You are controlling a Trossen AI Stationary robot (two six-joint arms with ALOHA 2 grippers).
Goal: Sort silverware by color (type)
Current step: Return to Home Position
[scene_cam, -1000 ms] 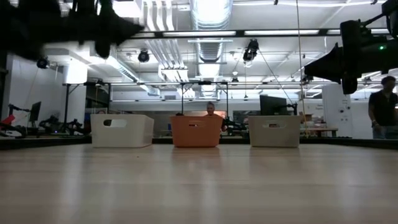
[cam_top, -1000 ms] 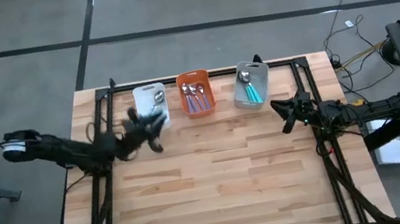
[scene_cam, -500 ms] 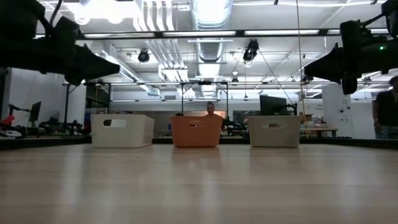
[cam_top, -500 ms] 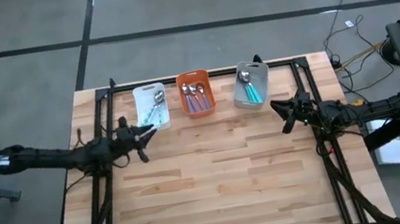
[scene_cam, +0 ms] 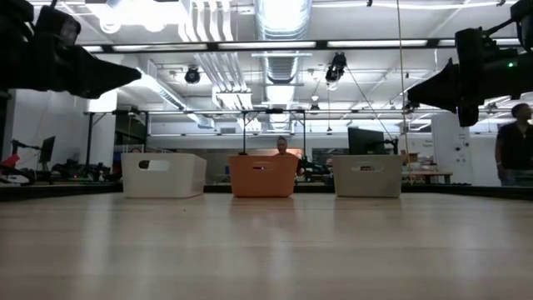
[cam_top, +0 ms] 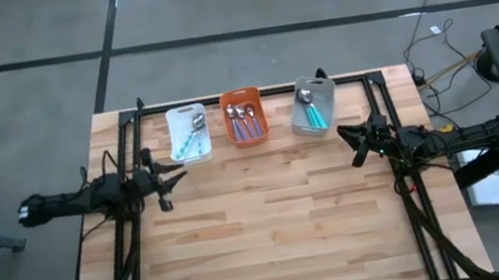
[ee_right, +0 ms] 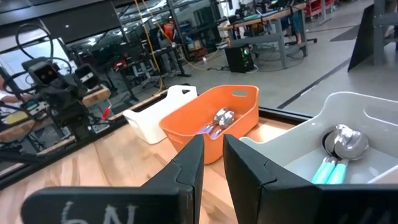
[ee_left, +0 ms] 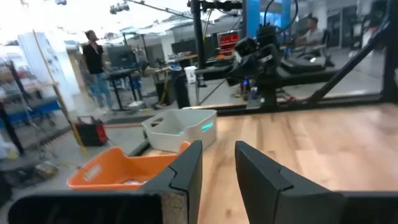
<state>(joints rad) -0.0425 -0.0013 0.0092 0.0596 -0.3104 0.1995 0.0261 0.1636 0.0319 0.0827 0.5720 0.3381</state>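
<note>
The spoons lie in three bins at the table's far edge. Pale-blue-handled spoons lie in the white bin. Purple-handled spoons lie in the orange bin. Teal-handled spoons lie in the grey bin. My left gripper is open and empty, near and left of the white bin, raised above the table. My right gripper is open and empty, near and right of the grey bin, also raised. The right wrist view shows the purple and teal spoons.
The bare wooden tabletop spreads between and in front of both arms. A black frame rail runs behind the bins. A person sits beyond the orange bin, and another person stands at the right of the room.
My left gripper has drawn back from above the white bin toward the table's left and near side. It has turned a little and now lies about level. The pale-blue-handled spoons now show uncovered in the white bin. My right arm has kept still.
</note>
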